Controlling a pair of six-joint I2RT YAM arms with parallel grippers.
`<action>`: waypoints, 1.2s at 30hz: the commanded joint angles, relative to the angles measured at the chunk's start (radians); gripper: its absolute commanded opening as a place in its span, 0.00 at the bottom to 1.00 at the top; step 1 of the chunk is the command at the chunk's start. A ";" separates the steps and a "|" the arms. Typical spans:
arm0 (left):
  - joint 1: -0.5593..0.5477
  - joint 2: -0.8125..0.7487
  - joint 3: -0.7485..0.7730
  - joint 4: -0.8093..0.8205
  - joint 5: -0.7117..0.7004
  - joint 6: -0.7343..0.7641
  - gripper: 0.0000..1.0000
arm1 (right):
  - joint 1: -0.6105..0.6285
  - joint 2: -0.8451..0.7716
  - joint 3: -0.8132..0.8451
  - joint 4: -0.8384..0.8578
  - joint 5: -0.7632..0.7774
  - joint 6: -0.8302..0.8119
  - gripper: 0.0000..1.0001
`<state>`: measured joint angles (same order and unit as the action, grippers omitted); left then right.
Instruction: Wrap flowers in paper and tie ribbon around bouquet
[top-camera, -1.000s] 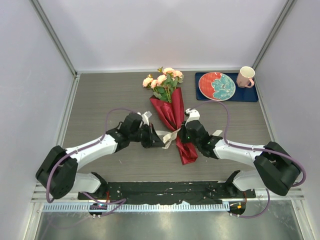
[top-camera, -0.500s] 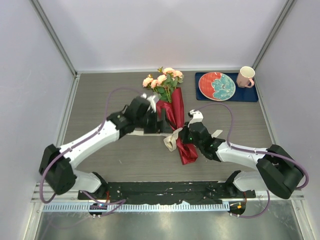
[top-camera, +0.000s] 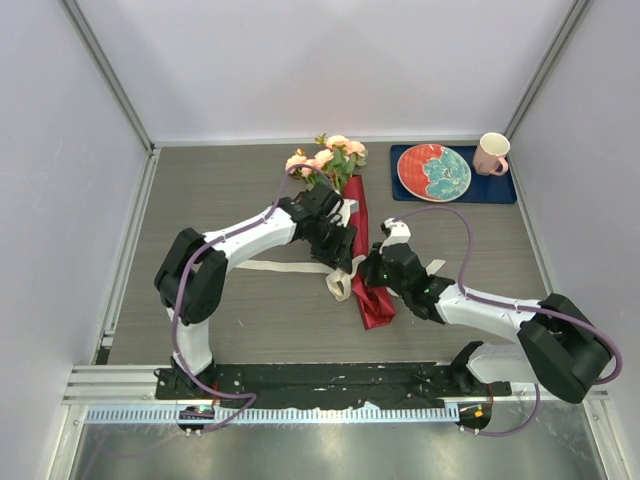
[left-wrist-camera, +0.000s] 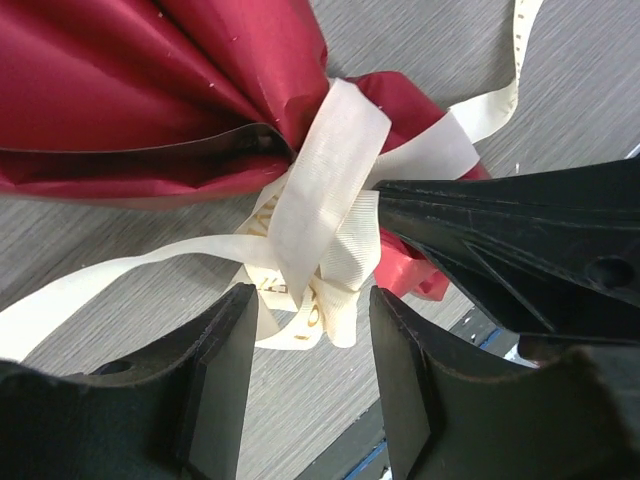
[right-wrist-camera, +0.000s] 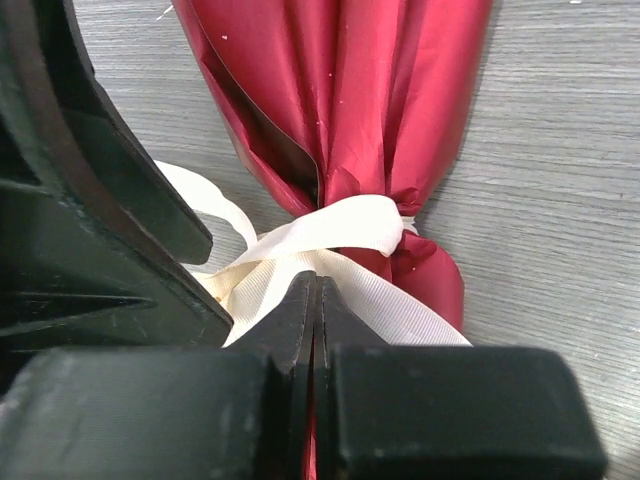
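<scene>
Now: bouquet (top-camera: 350, 225) lies flat, left of the plate (top-camera: 433, 172). Ribbon (left-wrist-camera: 330, 190) is looped round the pinched waist of the paper (right-wrist-camera: 340, 100). Right gripper (right-wrist-camera: 316, 285) fingers are pressed together, pinching the ribbon at the knot. Left gripper (left-wrist-camera: 312, 300) fingers are spread, straddling that knot.

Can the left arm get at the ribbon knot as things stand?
Probably yes: the left end effector, open, straddles the ribbon knot; the right end effector pinches the ribbon beside it, not between.
</scene>
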<state>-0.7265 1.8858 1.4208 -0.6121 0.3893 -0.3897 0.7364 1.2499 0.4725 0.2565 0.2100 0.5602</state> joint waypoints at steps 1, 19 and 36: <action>-0.005 -0.011 0.021 0.043 0.046 0.041 0.53 | -0.009 -0.023 -0.006 0.032 -0.014 0.026 0.00; -0.005 0.053 0.090 0.049 -0.012 0.045 0.15 | -0.012 0.025 0.015 0.033 -0.055 0.072 0.00; -0.011 -0.066 0.012 0.193 -0.011 -0.027 0.00 | -0.043 0.029 0.046 -0.046 -0.038 0.265 0.00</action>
<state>-0.7296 1.9255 1.4586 -0.5285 0.3592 -0.3698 0.7113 1.2705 0.4694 0.2356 0.1486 0.7147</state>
